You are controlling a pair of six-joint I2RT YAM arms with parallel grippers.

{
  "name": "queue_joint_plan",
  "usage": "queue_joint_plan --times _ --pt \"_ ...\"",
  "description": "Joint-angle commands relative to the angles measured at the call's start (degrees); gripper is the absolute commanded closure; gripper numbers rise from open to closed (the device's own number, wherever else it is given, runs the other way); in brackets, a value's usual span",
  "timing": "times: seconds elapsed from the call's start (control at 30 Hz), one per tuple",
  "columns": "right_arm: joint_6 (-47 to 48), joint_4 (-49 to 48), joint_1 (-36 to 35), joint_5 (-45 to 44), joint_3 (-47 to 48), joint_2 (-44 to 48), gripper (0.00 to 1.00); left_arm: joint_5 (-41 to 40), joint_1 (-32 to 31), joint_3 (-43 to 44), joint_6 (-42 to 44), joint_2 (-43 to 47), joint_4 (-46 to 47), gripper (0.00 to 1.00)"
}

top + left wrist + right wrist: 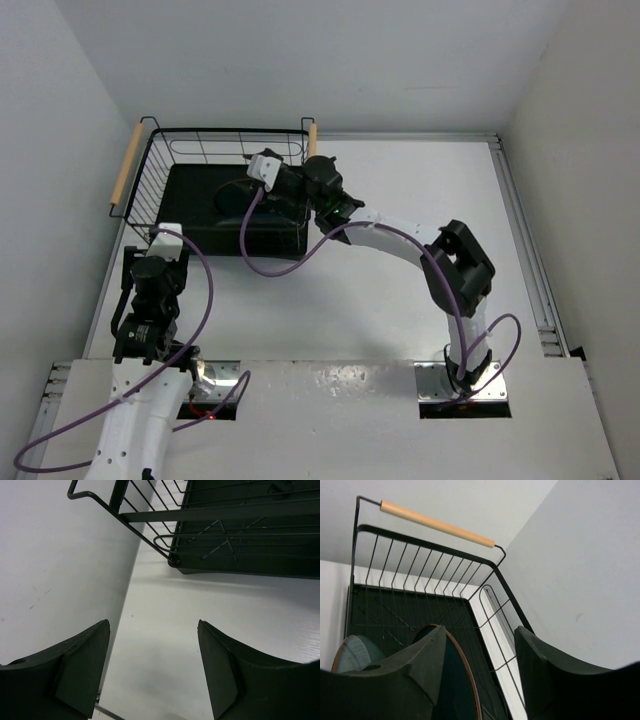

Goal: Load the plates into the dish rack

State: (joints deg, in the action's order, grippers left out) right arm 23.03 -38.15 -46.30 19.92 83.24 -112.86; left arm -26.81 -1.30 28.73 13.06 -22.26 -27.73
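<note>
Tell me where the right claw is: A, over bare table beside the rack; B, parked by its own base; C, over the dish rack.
C: the right claw reaches into the dish rack, where teal plates stand on edge under it.

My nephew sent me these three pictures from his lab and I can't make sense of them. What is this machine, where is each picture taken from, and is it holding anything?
These are two robot arms bolted to a table's near edge. The overhead picture shows both. The right gripper reaches into the dish rack, a black wire basket with wooden handles. The left gripper hangs over the table just outside it.

The other two pictures come from cameras on each wrist, so the dark shapes at the bottom are that gripper's own jaws. The left gripper is open and holds nothing. The right gripper stands open over the teal plates, which sit on edge inside the rack, not gripped.
</note>
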Motion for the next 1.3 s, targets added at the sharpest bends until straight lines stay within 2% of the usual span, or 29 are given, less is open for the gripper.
queue_joint_plan --times 0.0,0.07,0.1,0.17,0.2,0.23,0.33,0.47,0.63,0.8,1.03,1.1,1.17,1.23,1.27 --pt "-4.0 -3.8 0.2 1.0 0.9 4.0 0.40 -0.5 0.8 0.0 0.1 0.5 2.1 0.24" --pt "-6.0 -2.6 1.2 1.6 0.9 5.8 0.37 -0.5 0.8 0.0 0.1 0.5 2.1 0.24" --pt "-7.3 0.7 2.3 5.2 1.9 6.5 0.37 -0.5 0.8 0.0 0.1 0.5 2.1 0.24" --pt "-11.4 12.3 3.9 10.5 8.2 8.4 0.37 -0.5 0.8 0.0 0.1 0.5 2.1 0.24" --pt "-10.3 22.0 3.9 17.0 9.9 8.6 0.38 -0.5 0.8 0.0 0.1 0.5 2.1 0.24" --pt "-6.6 30.9 3.7 18.0 11.1 9.5 0.38 -0.5 0.8 0.0 0.1 1.0 2.1 0.24" --pt "3.3 45.1 0.7 15.1 10.5 12.2 0.40 -0.5 0.8 0.0 0.1 1.0 2.1 0.24" --pt "1.3 53.4 -1.9 13.5 8.3 12.1 0.29 -0.5 0.8 0.0 0.1 1.5 2.1 0.24" --pt "-0.3 53.4 -3.2 5.8 11.9 7.5 0.26 0.5 0.8 0.0 0.1 1.5 2.1 0.24" --pt "-3.2 45.9 -3.7 1.1 12.7 4.1 0.45 0.5 0.8 0.0 0.1 1.5 2.1 0.24" --pt "-2.3 44.2 -3.7 -1.9 11.1 2.9 0.60 0.5 0.8 0.0 0.1 2.0 2.1 0.24" --pt "-2.3 43.0 -3.5 -2.3 11.2 2.6 0.71 0.5 0.8 0.0 0.1 2.0 2.1 0.24" --pt "-2.5 42.8 -3.2 -2.2 11.6 2.3 0.73 0.5 0.8 0.0 0.6 2.0 2.1 0.24" --pt "-3.1 41.8 -3.0 -1.8 11.6 1.9 0.84 0.5 0.8 0.0 0.7 2.0 2.1 0.24" --pt "-2.6 41.8 -3.0 -2.1 12.1 1.7 0.85 0.5 0.8 0.0 0.7 2.0 2.1 0.24"
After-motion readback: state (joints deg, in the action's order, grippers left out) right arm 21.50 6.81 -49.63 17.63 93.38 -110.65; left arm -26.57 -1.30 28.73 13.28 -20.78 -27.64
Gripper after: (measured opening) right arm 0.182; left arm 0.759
